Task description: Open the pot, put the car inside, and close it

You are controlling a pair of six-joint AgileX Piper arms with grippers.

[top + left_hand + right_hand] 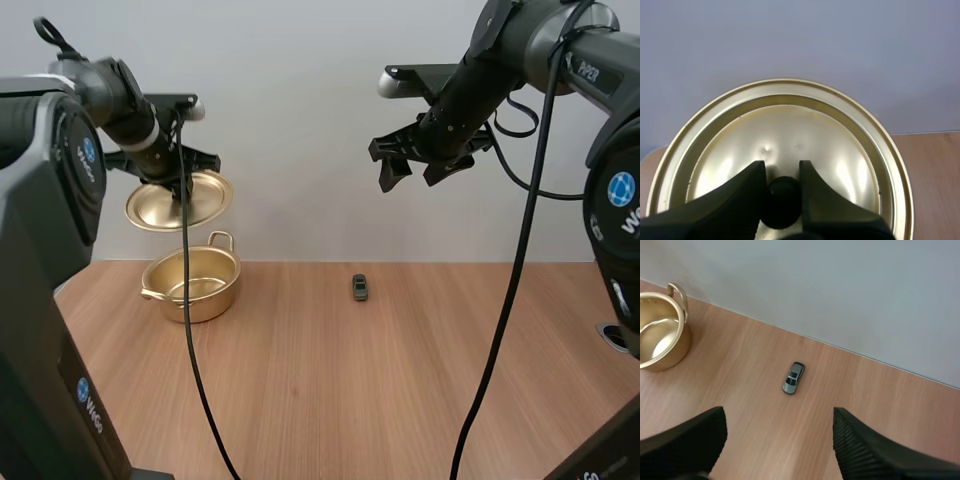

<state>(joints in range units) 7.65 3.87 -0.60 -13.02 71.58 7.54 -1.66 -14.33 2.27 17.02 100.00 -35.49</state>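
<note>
left gripper (184, 192): raised at the far left, above the tabletop (400, 380), clenched on the black knob (782, 200) of the gold lid (160, 205). in the left wrist view its two fingers (740, 195) press the knob from either side, with the tips reaching just past it toward the lid's domed face. the lid hangs steeply tilted, its broad face turned toward the near side and the rim rings plain to see. it is in the air, apart from the pot.

pot (215, 295): upright on the tabletop at the far left, directly below the held lid. it is open and its gold floor shows. one loop handle is at the far rim, another at the left side.

car (359, 287): small and dark grey-green, on its wheels on the tabletop near the far edge, about mid-width. it is well to the right of the pot and apart from both grippers. its long axis runs roughly near to far.

right gripper (410, 172): raised high, right of centre, above the car and slightly right of it. it is released, the fingers wide apart with ribbed inner faces turned to each other. in the right wrist view the car lies on bare wood beyond the gap between the fingers, with the pot off to one side.
</note>
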